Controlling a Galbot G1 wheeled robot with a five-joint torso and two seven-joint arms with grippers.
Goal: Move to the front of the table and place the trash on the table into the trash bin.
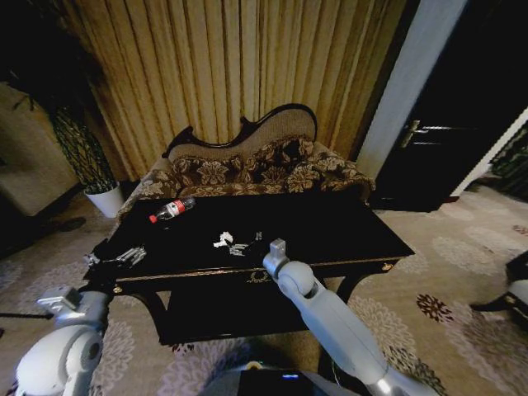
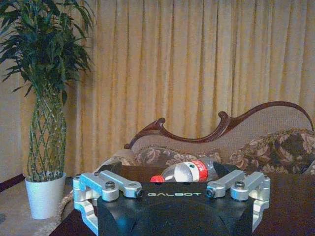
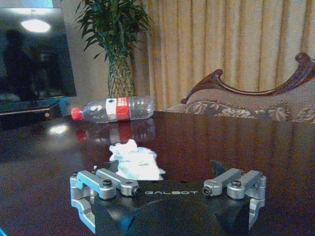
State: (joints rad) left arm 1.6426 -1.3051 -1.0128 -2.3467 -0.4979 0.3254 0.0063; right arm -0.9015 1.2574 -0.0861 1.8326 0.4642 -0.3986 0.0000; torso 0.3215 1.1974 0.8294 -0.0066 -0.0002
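1. Right tool (image 3: 165,184) sits over the table's (image 1: 346,239) front edge, jaws spread and holding nothing; in the head view it is at (image 1: 277,247).
2. Left tool (image 2: 172,194) hangs at the table's left end, jaws also spread, nothing between them.
3. Crumpled paper (image 3: 135,160) lies on the table just beyond the right tool. Judgement: light, soft, compressible; pinch across the wad's middle. The scraps look thin and flat and may slip on the glossy top.
4. Bottle (image 1: 172,209) lies on its side toward the table's far left edge, red cap (image 3: 76,113) pointing left. Judgement: apparently empty, light, smooth, prone to roll; grip across the body near the red label (image 3: 118,108).
5. Sofa (image 1: 247,169) stands behind the table.
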